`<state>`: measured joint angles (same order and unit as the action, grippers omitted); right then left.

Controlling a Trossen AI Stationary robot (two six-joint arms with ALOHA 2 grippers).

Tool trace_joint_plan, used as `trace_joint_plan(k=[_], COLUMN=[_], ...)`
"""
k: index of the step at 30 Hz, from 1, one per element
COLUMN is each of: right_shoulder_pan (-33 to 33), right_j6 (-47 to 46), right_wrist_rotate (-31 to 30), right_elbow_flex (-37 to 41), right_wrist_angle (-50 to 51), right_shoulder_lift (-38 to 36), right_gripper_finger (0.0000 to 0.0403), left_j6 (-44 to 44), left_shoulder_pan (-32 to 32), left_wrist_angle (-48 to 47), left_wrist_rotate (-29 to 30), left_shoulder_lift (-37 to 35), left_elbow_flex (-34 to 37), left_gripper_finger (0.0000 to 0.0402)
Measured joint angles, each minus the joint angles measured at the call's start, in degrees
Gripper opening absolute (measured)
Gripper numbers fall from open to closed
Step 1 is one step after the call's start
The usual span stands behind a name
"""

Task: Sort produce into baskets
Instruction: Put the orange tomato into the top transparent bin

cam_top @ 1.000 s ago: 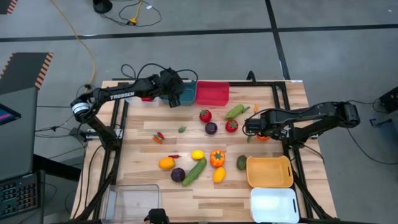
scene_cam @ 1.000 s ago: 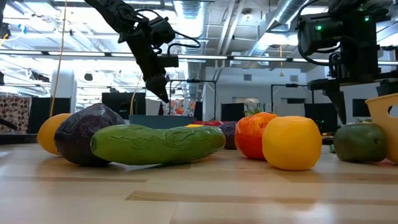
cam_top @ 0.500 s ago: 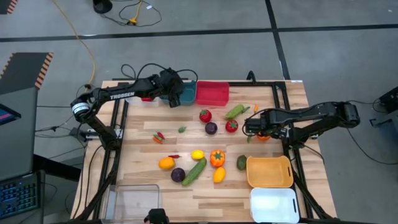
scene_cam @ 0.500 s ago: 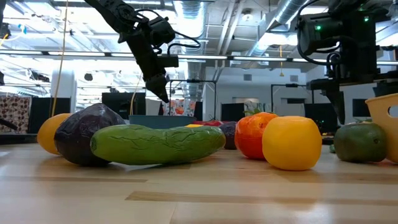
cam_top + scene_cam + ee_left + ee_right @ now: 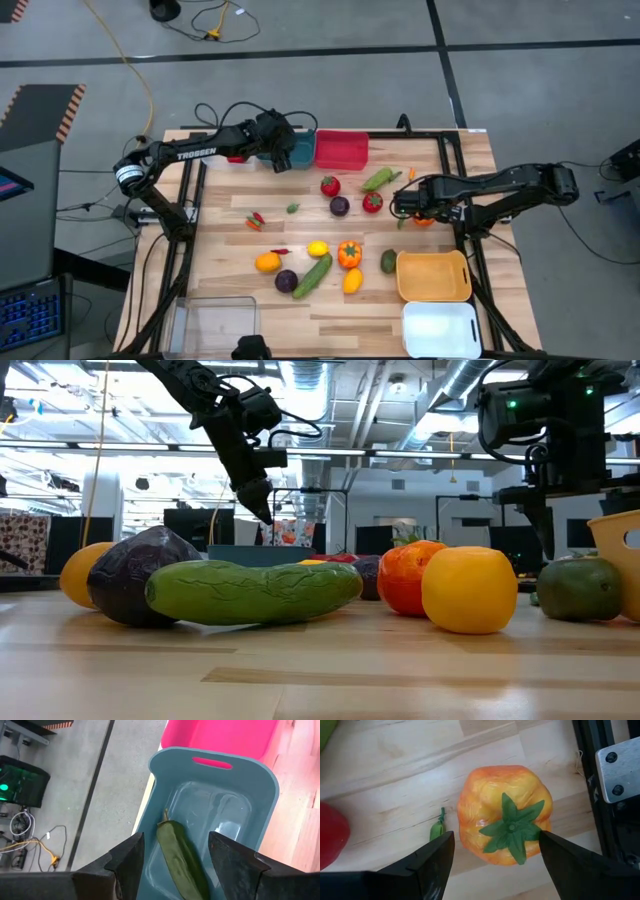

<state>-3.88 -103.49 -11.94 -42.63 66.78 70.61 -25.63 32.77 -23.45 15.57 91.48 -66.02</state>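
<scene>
The right gripper (image 5: 495, 865) hangs directly over an orange pepper (image 5: 506, 814) with a green star-shaped stem, its two fingers (image 5: 427, 867) spread wide with the pepper sitting on the wood between them, not yet touched. In the high view the pepper (image 5: 424, 220) sits just behind the orange-yellow basket (image 5: 434, 277), on the side away from the white basket (image 5: 441, 329), close to the table's dark side rail. That basket looks like its likely home. To do this pick well, I would drop straight down so the pads meet the pepper's broadest part below the stem, not the lobed shoulders, where a smooth plastic skin would likely squirt out. I would also keep the finger nearest the rail clear of that metal bracket, and avoid the small green scrap (image 5: 436, 829) lying just beside the pepper. Close gently, lift clear of the rim, then carry the short way to the basket. The left gripper (image 5: 172, 865) is held over the teal basket (image 5: 260, 785), which stands touching the red basket (image 5: 341, 150). Its fingers are parted above a long green vegetable (image 5: 181, 855) already lying inside — it holds nothing. Apart from a dark green avocado right beside the orange-yellow basket, the rest of the produce lies scattered farther from it, toward the table's middle.
</scene>
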Motion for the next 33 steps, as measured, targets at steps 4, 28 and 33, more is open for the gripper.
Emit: trace_joint_plan(k=[4,28,33], right_shoulder_pan=[0.0,2.2,3.5], right_j6=[-0.6,-4.4,-4.6], right_wrist_rotate=[0.0,-6.1,-6.1], right_elbow_flex=[0.0,0.0,0.0], right_wrist_angle=[0.6,3.0,4.1], right_shoulder_lift=[0.0,0.0,0.0], right_gripper_finger=[0.0318,0.0344,0.0389], left_j6=[0.0,0.0,0.0], left_shoulder_pan=[0.0,0.0,0.0], left_wrist_angle=[0.0,0.0,0.0], left_wrist_rotate=[0.0,0.0,0.0], left_shoulder_lift=[0.0,0.0,0.0], left_elbow_flex=[0.0,0.0,0.0], left_gripper_finger=[0.0208,0.0208,0.0208])
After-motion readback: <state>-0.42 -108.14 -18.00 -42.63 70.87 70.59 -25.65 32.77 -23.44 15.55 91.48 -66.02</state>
